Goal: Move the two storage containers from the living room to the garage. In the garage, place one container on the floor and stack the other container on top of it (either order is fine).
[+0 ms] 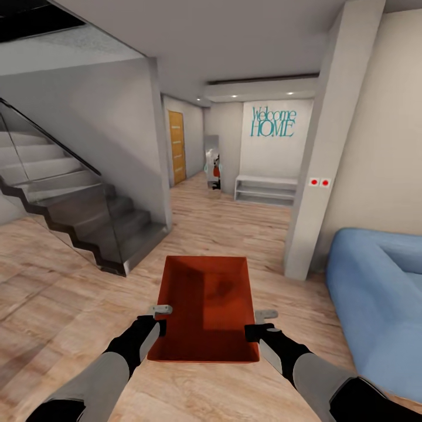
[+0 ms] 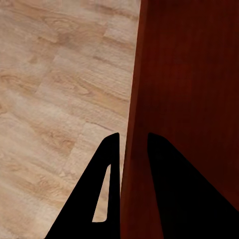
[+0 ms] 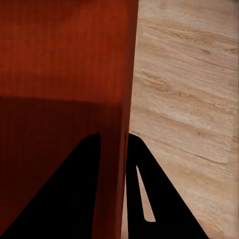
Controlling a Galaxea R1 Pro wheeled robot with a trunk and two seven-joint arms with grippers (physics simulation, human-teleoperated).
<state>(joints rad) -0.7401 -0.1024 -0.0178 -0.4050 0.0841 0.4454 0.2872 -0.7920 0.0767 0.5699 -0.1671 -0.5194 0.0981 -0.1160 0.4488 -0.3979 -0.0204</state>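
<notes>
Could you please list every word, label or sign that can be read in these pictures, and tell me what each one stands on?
"Welcome HOME": teal lettering in two lines on the pale wall at the end of the hallway, above the white bench.

The white plate on the pillar carries two red dots; no writing can be made out on it.

The orange-red container bears no label, and both wrist views show no text.

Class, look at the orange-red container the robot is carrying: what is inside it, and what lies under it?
The container looks empty inside, showing just its bare bottom. Beyond its sides lies light wood-plank floor; the floor directly beneath is covered. Left gripper and right gripper each clamp a side wall.
</notes>
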